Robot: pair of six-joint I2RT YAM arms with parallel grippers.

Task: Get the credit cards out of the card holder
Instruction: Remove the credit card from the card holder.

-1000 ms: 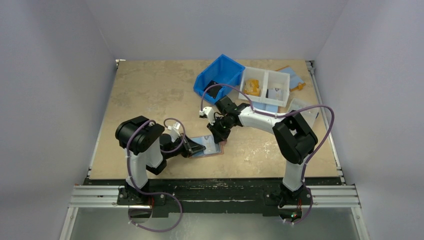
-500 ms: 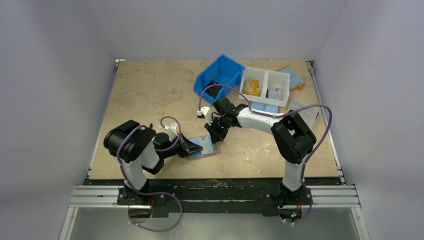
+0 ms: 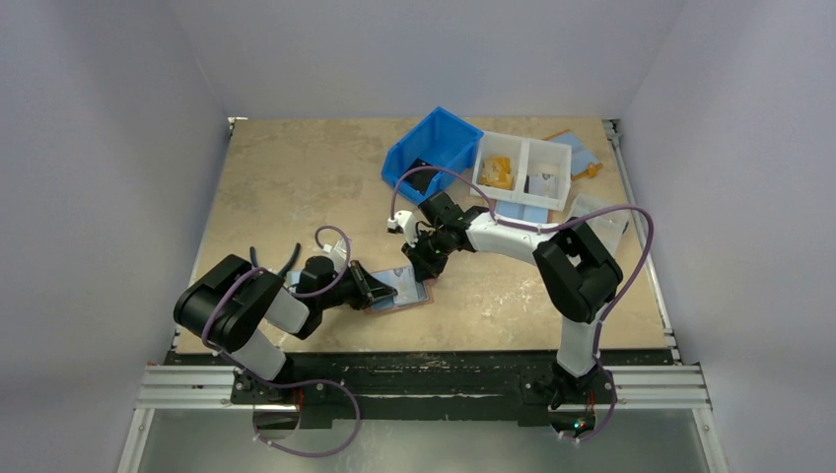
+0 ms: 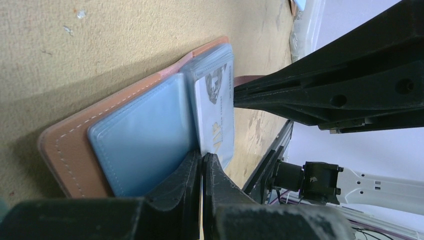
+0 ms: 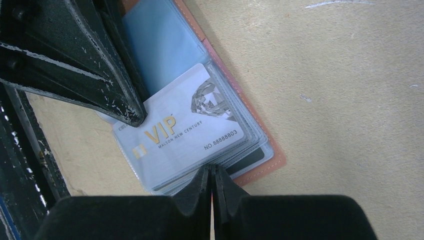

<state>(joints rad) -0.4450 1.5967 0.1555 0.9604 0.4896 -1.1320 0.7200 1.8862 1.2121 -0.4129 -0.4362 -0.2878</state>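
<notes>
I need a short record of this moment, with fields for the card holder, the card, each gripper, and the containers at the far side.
card holder: open, lying flat on the table
card: silver VIP card, inside a clear sleeve, not yet out
left gripper: shut, tips at the sleeve edge
right gripper: shut, tips at another edge of the sleeves
far side: blue bin, white divided tray

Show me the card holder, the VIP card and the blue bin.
card holder (image 5: pixel 262 171), right wrist view, brown leather edge.
VIP card (image 5: pixel 180 132), right wrist view, printed face.
blue bin (image 3: pixel 449 133), top view, inner wall.
</notes>
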